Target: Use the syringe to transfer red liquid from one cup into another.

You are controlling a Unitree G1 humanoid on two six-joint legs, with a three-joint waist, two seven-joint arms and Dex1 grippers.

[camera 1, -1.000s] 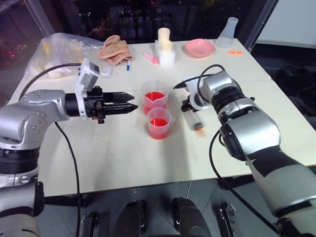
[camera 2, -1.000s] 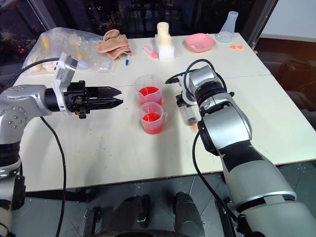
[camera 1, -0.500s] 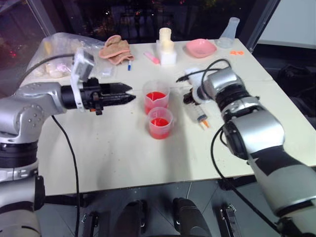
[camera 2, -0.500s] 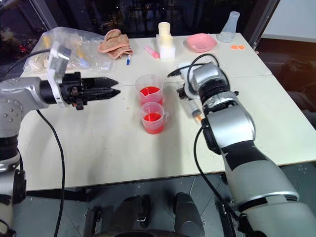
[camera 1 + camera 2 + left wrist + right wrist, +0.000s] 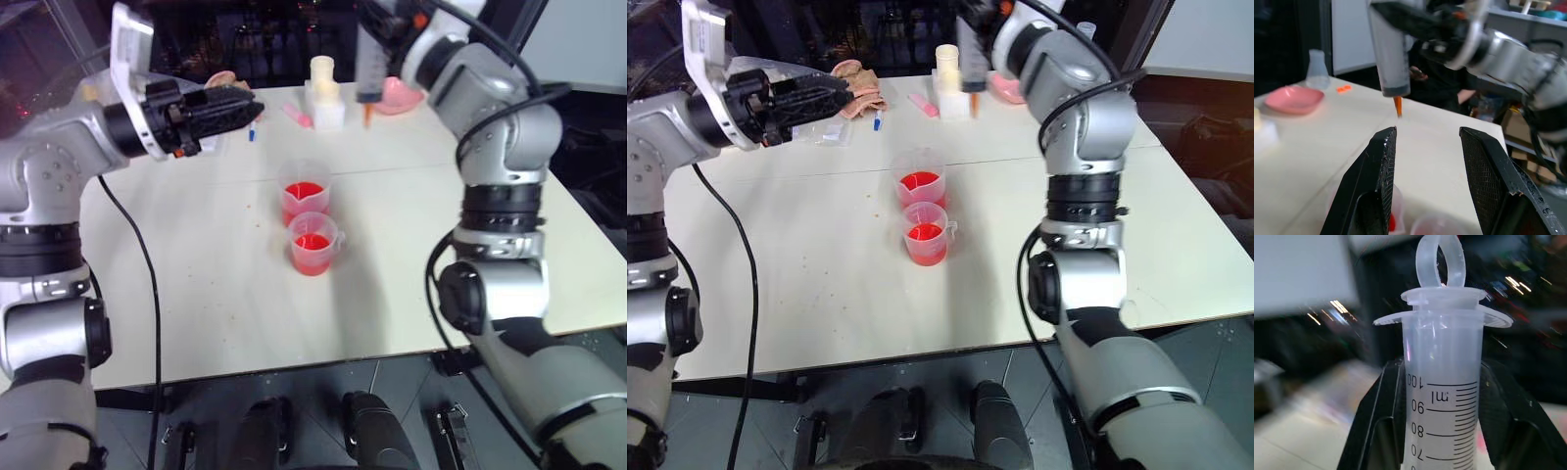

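White table (image 5: 216, 274), dark windows (image 5: 265, 29) behind

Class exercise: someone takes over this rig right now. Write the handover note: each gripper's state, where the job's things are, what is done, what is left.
Right gripper: shut on the syringe, held upright, orange tip down, high above the table's far side.
Left gripper: jaws open, nothing held, raised left of the cups.
Two cups of red liquid mid-table: far cup, near cup.
Done: syringe picked up.
Left: lower tip into one cup, draw, discharge into the other.
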